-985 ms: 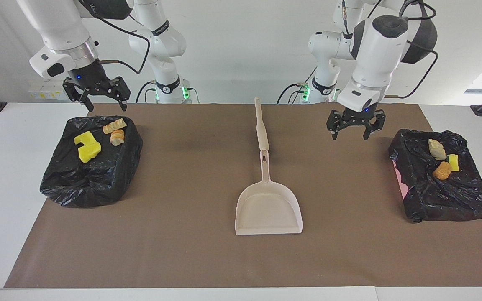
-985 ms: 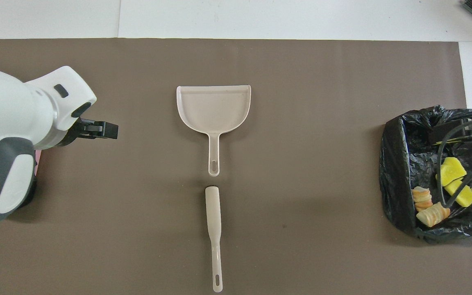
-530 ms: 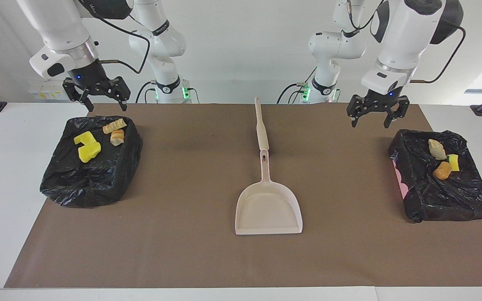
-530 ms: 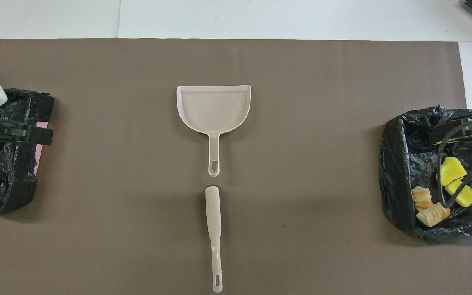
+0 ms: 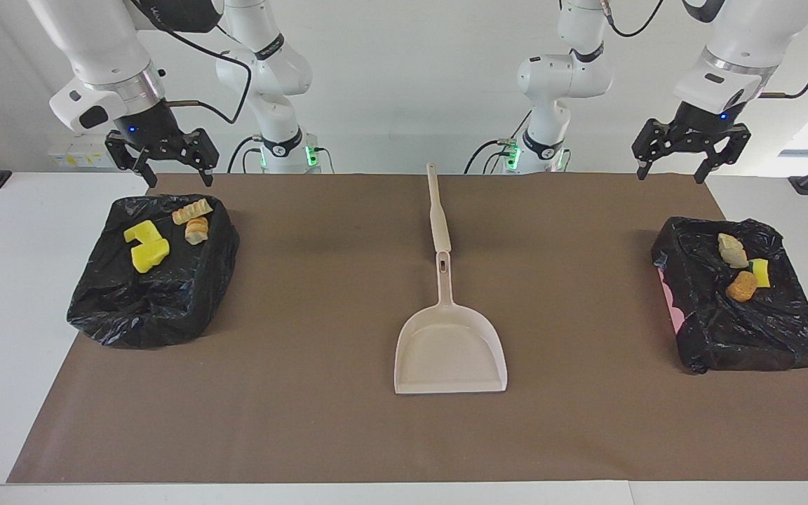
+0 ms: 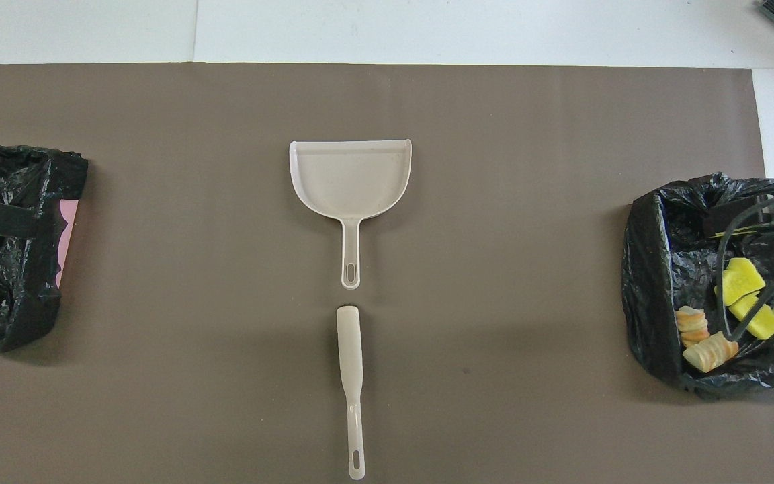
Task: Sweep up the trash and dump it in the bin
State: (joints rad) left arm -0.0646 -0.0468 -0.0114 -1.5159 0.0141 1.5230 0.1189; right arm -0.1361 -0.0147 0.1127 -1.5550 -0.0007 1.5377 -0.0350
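Trash lies in two black-bagged bins. The bin (image 5: 155,294) at the right arm's end holds yellow sponge bits (image 5: 146,250) and bread-like lumps (image 5: 193,219). The bin (image 5: 748,330) at the left arm's end holds a beige chunk (image 5: 730,249), an orange lump (image 5: 741,285) and a green-and-yellow wedge (image 5: 761,272). My right gripper (image 5: 179,181) hangs open and empty over its bin's robot-side edge. Raised over the robot-side rim of the other bin, my left gripper (image 5: 669,177) is open and empty too.
A beige dustpan (image 5: 449,351) lies mid-mat with its mouth away from the robots. The brush (image 5: 438,210) lies in line with its handle, nearer to the robots. Brown mat (image 5: 306,407) covers the white table. In the overhead view cables cross the right arm's bin (image 6: 649,282).
My left gripper has risen higher and swung toward the left arm's end of the table, ending above that bin's robot-side rim. The right arm has held still.
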